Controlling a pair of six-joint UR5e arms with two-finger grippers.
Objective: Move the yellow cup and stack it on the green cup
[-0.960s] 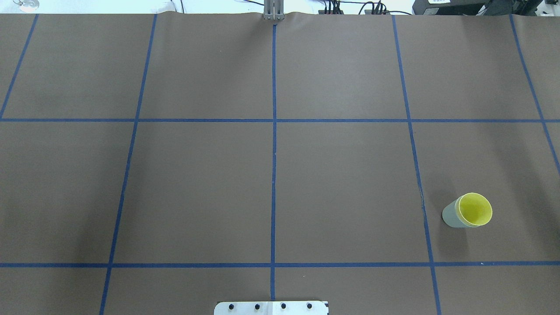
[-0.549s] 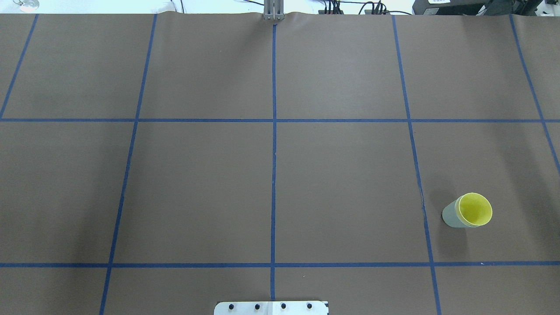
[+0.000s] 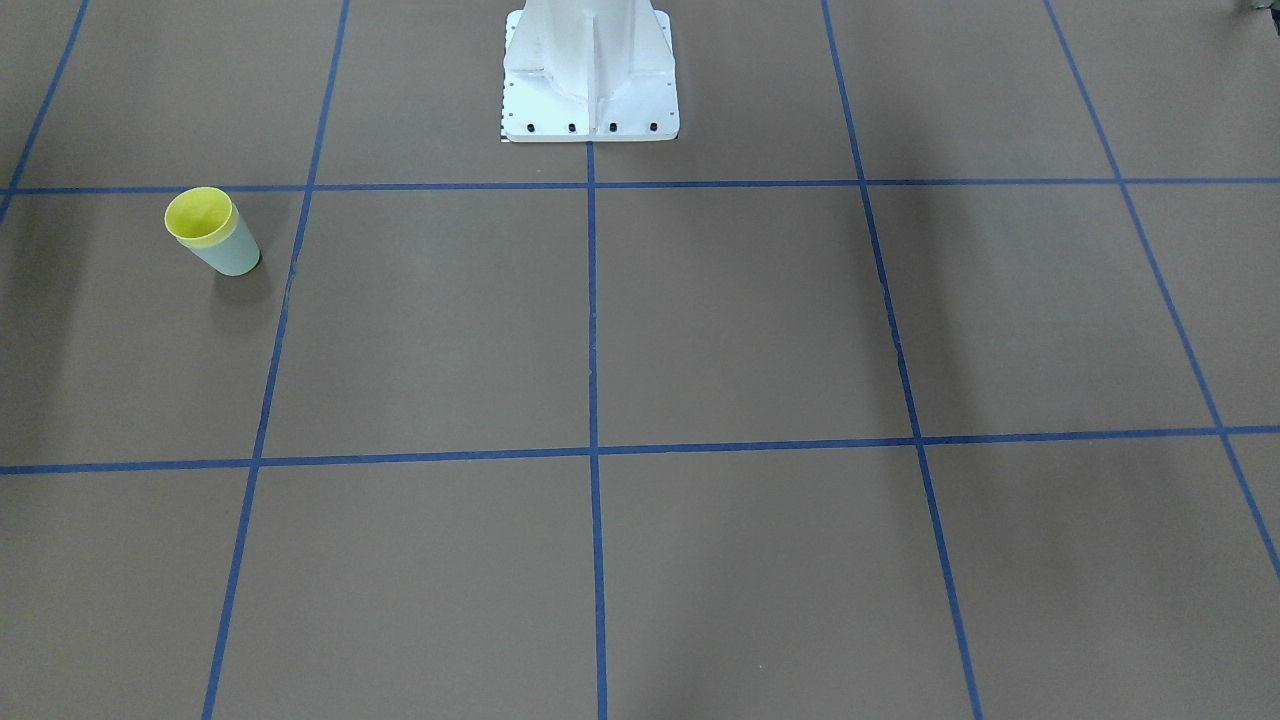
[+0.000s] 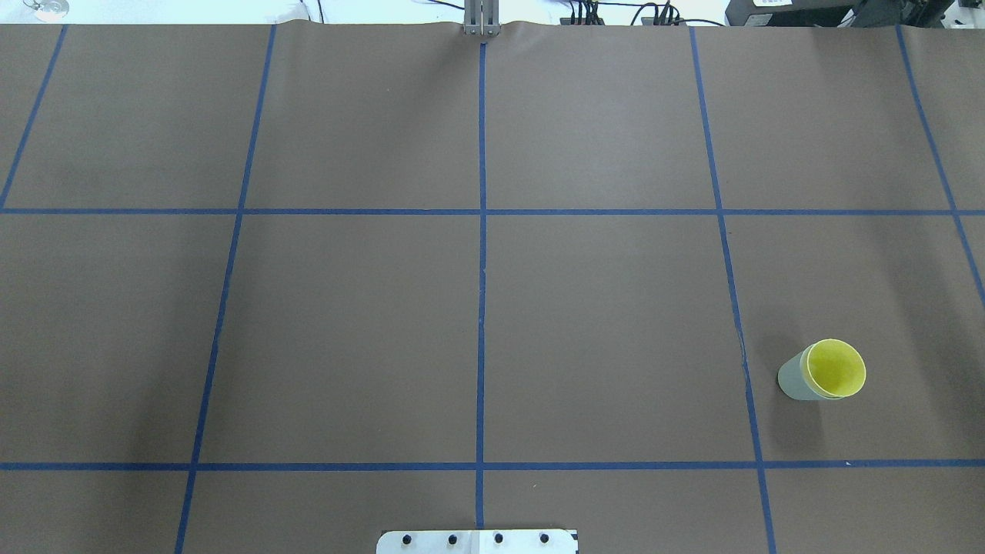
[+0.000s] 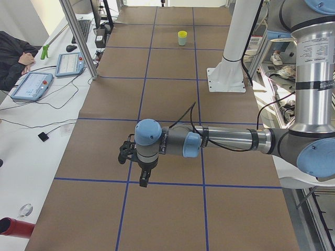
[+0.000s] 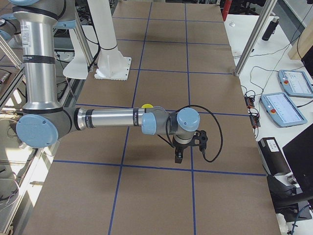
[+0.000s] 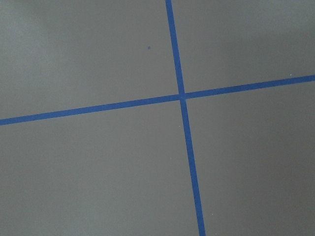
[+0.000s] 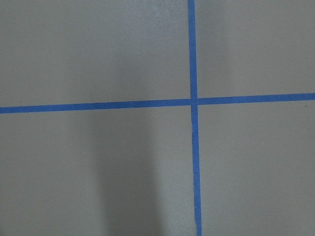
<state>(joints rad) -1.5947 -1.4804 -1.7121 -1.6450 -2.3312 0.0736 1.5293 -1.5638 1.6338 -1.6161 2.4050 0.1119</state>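
The yellow cup (image 4: 835, 368) sits nested inside the green cup (image 4: 793, 382), mouth up; only its glossy lemon rim band and smooth hollow show above the pale mint wall. Both are plain tapered tumblers, wider at the lip and without handles. The pair stands on the robot's right side of the table (image 4: 346, 331), in the middle row of squares, just right of a tape line (image 4: 735, 308); from across the table it appears at the left, yellow (image 3: 200, 215) over green (image 3: 238, 256).

The table is covered in flat, matte brown paper, ruled into large squares by thin blue tape; the white metal pedestal (image 3: 590, 70) is bolted at the robot's edge.

The right arm (image 6: 112, 119) reaches out level over the paper – brushed silver tube, pale blue joint caps – and hides all but a sliver of yellow (image 6: 146, 105); the right gripper (image 6: 178, 157) points straight down near a tape crossing, well apart from the cups. The left gripper (image 5: 142, 180) hangs the same way over the left end of the table. Both show only in the side views, so I cannot tell how their jaws stand, and I see nothing in either – the wrist cameras give only paper and a blue cross (image 7: 182, 96).
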